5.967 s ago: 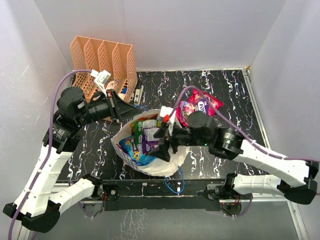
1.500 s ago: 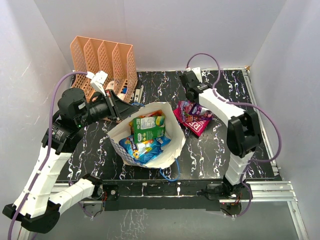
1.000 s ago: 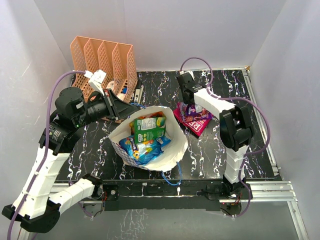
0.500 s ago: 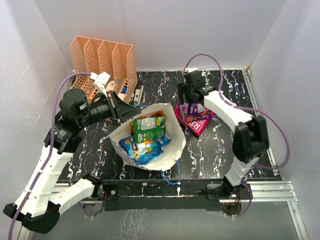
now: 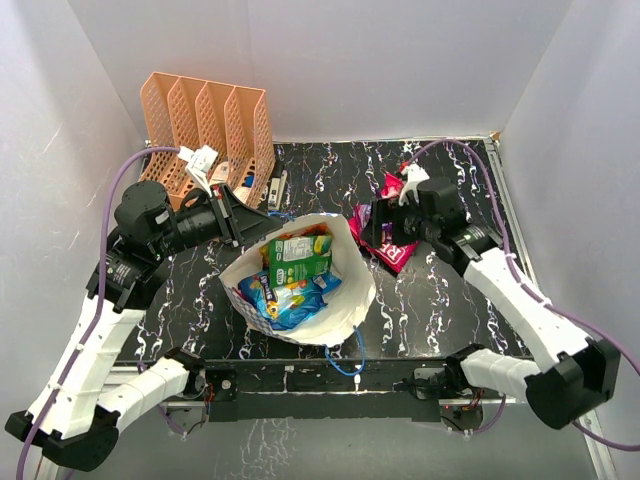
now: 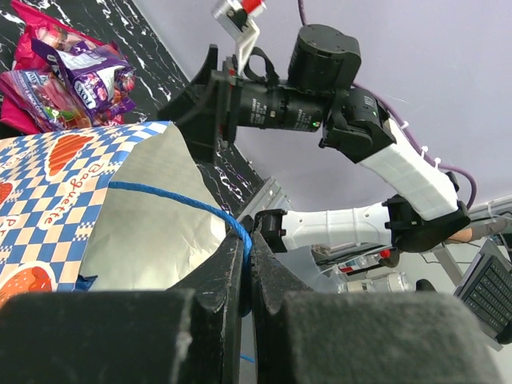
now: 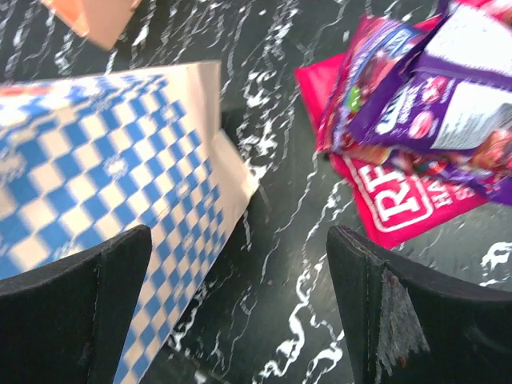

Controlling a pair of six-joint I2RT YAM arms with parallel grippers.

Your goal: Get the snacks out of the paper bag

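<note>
The checkered paper bag [image 5: 345, 300] stands open mid-table, and it also shows in the right wrist view [image 7: 104, 176]. Inside it lie a green pouch [image 5: 297, 255] and a blue pouch [image 5: 285, 297]. A pile of magenta and purple snacks [image 5: 392, 245] lies on the table right of the bag. The magenta pouch [image 7: 400, 200] and the purple pouch [image 7: 432, 96] show in the right wrist view. My left gripper [image 5: 262, 212] is shut on the bag's blue cord handle [image 6: 184, 204] at the bag's far rim. My right gripper [image 5: 370, 225] is open and empty, well above the table between bag and pile [image 7: 240, 320].
A peach slotted file rack [image 5: 205, 125] stands at the back left, with small items [image 5: 248, 182] at its foot. The bag's other blue cord handle [image 5: 345, 365] hangs by the table's near edge. White walls close in on three sides.
Six seconds ago my right gripper was over the bag's mouth. Since then it has swung out to the back, then come back above the table beside the pile, which has gained a purple pouch. The left arm stays put.
</note>
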